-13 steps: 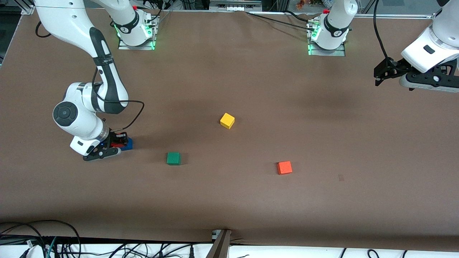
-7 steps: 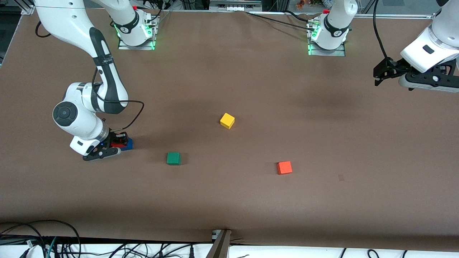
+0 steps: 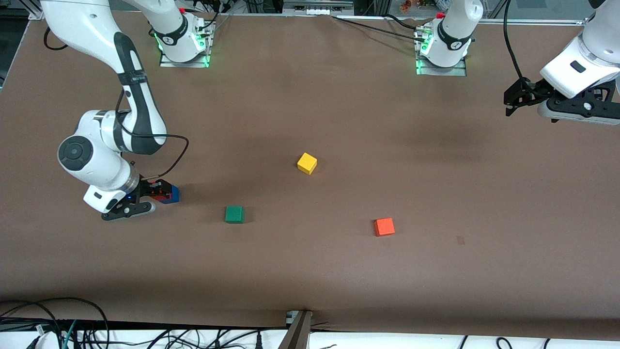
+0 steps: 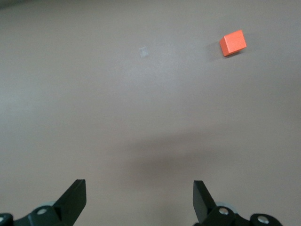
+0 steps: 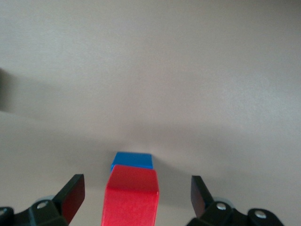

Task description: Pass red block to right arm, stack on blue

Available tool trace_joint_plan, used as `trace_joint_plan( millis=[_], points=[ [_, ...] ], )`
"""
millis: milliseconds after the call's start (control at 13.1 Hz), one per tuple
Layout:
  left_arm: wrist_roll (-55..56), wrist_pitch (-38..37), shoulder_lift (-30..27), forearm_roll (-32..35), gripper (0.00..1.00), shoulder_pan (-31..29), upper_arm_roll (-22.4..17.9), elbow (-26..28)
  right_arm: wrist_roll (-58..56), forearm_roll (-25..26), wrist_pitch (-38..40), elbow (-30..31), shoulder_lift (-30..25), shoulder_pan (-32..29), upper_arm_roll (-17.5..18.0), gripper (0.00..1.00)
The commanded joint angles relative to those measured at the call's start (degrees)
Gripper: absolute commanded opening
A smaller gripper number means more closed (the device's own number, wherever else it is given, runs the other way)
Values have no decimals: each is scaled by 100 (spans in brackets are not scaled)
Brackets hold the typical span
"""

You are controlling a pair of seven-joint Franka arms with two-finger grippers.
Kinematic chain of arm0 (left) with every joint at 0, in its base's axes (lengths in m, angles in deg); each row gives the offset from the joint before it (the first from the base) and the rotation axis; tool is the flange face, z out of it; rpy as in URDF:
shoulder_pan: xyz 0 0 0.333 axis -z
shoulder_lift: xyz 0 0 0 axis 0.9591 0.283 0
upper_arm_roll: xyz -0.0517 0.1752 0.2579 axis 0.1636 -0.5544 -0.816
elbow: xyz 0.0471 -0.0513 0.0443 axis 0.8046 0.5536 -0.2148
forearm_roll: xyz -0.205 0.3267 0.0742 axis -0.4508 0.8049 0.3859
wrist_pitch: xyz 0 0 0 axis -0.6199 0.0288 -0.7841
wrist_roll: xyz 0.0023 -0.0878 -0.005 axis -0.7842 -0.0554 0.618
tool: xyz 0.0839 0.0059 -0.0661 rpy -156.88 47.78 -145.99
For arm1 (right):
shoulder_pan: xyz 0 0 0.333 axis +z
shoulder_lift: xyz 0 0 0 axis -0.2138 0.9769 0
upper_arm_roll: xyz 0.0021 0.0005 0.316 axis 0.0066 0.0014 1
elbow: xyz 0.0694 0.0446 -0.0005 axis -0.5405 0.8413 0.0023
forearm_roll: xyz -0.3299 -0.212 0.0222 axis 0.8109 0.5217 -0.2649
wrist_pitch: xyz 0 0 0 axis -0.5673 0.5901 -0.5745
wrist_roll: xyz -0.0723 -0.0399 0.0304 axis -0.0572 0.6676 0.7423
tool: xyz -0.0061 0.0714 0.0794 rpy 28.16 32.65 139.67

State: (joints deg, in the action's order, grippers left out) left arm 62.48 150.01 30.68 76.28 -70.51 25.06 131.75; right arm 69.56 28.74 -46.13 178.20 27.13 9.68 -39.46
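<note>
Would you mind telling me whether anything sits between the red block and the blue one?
Nothing visible does: the red block already rests on the blue cube, between the open right tool fingers.

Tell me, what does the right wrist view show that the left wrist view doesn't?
Only the right wrist view shows the red block sitting on the blue block, between the open right gripper's fingers without touching them. Only the left wrist view shows the orange block, lying alone ahead of the open, empty left gripper. Both show the bare brown table and two black fingertips.
</note>
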Motion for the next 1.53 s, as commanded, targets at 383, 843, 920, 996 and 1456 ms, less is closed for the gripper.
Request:
trace_joint_plan(
  millis=[383, 843, 920, 996, 1456],
  points=[
    [33, -127, -21, -74, 100, 29, -8, -106, 231, 84, 3670, -2205, -124, 12, -412, 100],
    [-54, -329, -12, -74, 100, 38, -8, -203, 484, 128, 5211, -2744, -781, -75, -430, 100],
    [-46, -329, -3, -74, 100, 38, -8, -211, 625, 180, 5230, -2674, -931, -198, -395, 100],
    [-37, -329, 32, -74, 100, 46, -8, -246, 661, 250, 5273, -2569, -1106, -338, -221, 100],
    [24, -452, 454, -65, 100, 46, -8, -853, 1153, 875, 5265, -1515, -2416, -1658, 1538, 100]
  ],
)
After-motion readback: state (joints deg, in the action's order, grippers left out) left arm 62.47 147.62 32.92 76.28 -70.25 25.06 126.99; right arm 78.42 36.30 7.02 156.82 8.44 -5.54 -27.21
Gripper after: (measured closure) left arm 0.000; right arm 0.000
